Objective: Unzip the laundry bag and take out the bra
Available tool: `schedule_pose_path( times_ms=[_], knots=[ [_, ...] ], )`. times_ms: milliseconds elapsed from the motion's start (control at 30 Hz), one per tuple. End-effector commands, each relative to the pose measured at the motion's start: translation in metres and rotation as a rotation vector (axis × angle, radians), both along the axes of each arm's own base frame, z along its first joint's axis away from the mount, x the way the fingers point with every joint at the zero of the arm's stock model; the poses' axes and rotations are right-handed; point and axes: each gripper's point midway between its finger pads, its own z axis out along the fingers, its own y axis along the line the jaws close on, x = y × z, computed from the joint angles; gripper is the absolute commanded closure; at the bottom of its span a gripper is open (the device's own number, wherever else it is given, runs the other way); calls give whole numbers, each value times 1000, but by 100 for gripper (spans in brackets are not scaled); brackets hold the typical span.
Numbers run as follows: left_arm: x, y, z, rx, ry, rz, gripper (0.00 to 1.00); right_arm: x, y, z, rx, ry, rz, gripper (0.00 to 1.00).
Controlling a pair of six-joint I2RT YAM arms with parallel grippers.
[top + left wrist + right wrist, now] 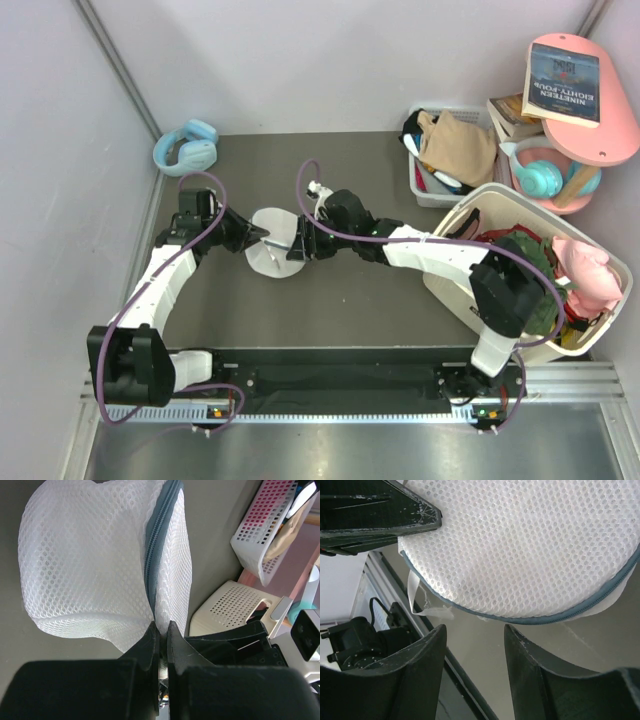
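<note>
The laundry bag [268, 255] lies on the table [350, 300] left of centre, between the two arms. The stretch of its grey zip [156, 550] in view looks closed. The white mesh hides whatever is inside, so the bra cannot be made out. The left end effector [161, 629] has its fingers pressed together, pinching the bag's rim right at the zip line. The right end effector [475, 645] is at the bag's right edge with its fingers spread wide and nothing between them.

At the far right, a small grey crate [420, 185] holds a tan cloth [460, 145] and some darker items. Nearer, a big white basket [505, 195] is heaped with clothes, and a pink garment [590, 272] lies on its right side.

The table is dark grey-brown, closed in by pale lilac walls [350, 60]. Blue headphones [187, 148] lie in the far left corner. Far right, a book [565, 82] rests on a round pink shelf [610, 150], with teal headphones [540, 178] just beneath it.
</note>
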Motion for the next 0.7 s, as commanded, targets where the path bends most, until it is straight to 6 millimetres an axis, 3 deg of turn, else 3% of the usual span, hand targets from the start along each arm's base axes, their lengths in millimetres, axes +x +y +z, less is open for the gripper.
schedule_pose_path(
  times_ms=[0, 167, 400, 500, 667],
  knots=[
    [12, -2, 29, -27, -107, -4, 100, 4, 9, 18, 26, -68, 9, 50],
    [11, -2, 27, -29, -103, -2, 100, 4, 24, 12, 48, -45, 44, 50],
    [11, -2, 28, -32, -105, -3, 100, 10, 38, 20, 72, -82, 41, 53],
    [11, -2, 27, -32, -103, -1, 100, 15, 37, 25, 76, -96, 16, 63],
    [10, -2, 27, -27, -109, -4, 100, 21, 33, 26, 56, -112, -19, 92]
  ],
)
